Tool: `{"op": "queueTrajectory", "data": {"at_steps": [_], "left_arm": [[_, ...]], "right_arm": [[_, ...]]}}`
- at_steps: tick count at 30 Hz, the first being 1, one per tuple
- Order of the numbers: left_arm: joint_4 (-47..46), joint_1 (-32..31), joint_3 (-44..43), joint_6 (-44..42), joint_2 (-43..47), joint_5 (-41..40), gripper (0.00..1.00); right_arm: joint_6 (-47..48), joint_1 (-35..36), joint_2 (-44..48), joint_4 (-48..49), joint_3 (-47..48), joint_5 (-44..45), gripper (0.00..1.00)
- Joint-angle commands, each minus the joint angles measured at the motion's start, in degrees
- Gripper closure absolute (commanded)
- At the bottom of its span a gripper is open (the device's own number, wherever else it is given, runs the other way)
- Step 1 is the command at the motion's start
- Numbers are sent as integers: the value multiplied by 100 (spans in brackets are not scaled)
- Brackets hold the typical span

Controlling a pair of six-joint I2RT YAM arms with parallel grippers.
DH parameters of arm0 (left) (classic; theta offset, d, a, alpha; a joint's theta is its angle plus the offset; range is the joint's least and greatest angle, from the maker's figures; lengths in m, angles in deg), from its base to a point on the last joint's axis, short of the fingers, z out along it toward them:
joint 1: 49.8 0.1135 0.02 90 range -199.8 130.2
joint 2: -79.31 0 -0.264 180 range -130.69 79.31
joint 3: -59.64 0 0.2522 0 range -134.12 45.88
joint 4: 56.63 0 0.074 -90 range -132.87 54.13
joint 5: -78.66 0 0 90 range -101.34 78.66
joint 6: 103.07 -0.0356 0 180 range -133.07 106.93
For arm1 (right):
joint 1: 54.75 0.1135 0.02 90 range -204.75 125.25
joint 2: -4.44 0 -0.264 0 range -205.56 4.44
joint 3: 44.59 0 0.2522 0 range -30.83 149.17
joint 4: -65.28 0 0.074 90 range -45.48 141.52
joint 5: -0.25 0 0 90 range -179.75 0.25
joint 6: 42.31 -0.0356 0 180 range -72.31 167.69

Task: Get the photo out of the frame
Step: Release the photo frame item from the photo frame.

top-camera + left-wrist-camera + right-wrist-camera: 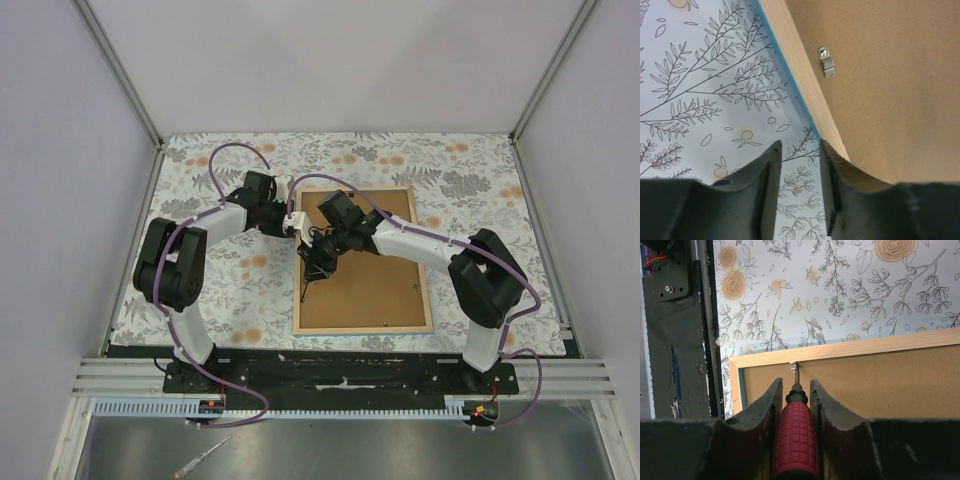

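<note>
**Working the clip on the frame's back**

The thin rectangular frame, light wood with a blue edge, lies face down on the floral tabletop. The photo is inside it, hidden behind plain brown board. The right claw pinches a red-handled screwdriver, its tip at a small metal clip on the frame's inner edge. I think the clip should be turned gently, without scratching the board. The left claw is spread and empty, just outside the frame.

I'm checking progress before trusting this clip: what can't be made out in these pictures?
- Printed face of the large rectangular photo: all views; it lies face down, only the frame's brown board back shows.
- Whether the red-handled screwdriver in the right gripper sits under or on the small metal tab: right wrist, too small; top view, arm covers it.
- Whether the open left gripper touches the light wood frame: left wrist, its finger hides the contact.
</note>
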Motion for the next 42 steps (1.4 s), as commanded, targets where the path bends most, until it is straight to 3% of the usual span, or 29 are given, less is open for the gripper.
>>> {"op": "queueTrajectory", "data": {"at_steps": [1, 10, 17, 28, 35, 42], "left_arm": [[-219, 13, 59, 220, 325, 532, 51], [-229, -22, 15, 265, 141, 919, 49], [-9, -206, -143, 159, -166, 595, 51], [88, -242, -240, 150, -360, -38, 82], [105, -242, -257, 177, -457, -302, 96], [114, -224, -266, 185, -422, -390, 98]], "right_arm": [[-16, 67, -94, -151, 146, 53, 100], [-42, 67, -76, -142, 146, 44, 100], [-42, 67, -85, -142, 155, 18, 100], [203, 155, -24, -265, 128, -149, 100], [721, 427, -6, -617, 137, -378, 100], [1240, 524, 134, -1003, 129, -369, 100]]}}
